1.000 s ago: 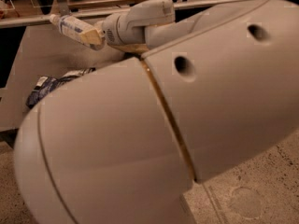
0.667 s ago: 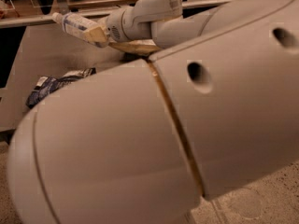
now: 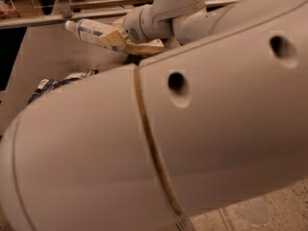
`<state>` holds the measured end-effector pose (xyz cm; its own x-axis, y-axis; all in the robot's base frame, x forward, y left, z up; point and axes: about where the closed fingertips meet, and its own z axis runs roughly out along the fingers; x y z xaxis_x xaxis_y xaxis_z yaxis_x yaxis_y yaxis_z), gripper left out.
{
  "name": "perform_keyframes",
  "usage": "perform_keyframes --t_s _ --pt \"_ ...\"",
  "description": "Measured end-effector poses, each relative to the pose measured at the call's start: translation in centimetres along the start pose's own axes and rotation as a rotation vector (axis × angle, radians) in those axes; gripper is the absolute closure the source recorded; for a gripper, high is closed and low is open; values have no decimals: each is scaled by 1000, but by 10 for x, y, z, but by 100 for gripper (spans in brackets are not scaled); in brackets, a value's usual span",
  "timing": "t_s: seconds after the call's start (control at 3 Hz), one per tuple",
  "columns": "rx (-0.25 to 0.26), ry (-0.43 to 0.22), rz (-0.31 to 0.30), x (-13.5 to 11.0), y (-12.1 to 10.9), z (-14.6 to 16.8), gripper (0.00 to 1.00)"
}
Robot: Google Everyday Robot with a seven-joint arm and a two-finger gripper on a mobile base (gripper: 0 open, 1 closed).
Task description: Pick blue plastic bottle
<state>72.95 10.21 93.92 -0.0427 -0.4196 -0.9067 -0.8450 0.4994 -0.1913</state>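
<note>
The blue plastic bottle (image 3: 89, 32), clear with a white-and-blue label and a white cap, is held in the air above the grey table (image 3: 43, 61) at the upper left. My gripper (image 3: 118, 40) is shut on the bottle's right end, its tan fingers (image 3: 111, 36) clamped around it. The cap points left. My arm's large white shell fills most of the view and hides the table's right part.
A dark blue and white snack bag (image 3: 60, 82) lies on the table at the left, partly hidden behind my arm. A shelf or rail (image 3: 33, 19) runs along the far edge of the table. Speckled floor (image 3: 269, 211) shows at the lower right.
The gripper with the bottle has shifted right, at about the same height above the table surface. My arm's shell has moved across more of the view.
</note>
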Motion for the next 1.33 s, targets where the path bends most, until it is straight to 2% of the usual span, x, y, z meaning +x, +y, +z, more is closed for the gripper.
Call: perform_keyframes --t_s 0.67,1.0,1.33 --pt "-22 -25 63 7 -2 -20 100" --pt "-23 -24 62 7 -2 -21 100" --pt "-17 -25 16 8 -4 -24 82"
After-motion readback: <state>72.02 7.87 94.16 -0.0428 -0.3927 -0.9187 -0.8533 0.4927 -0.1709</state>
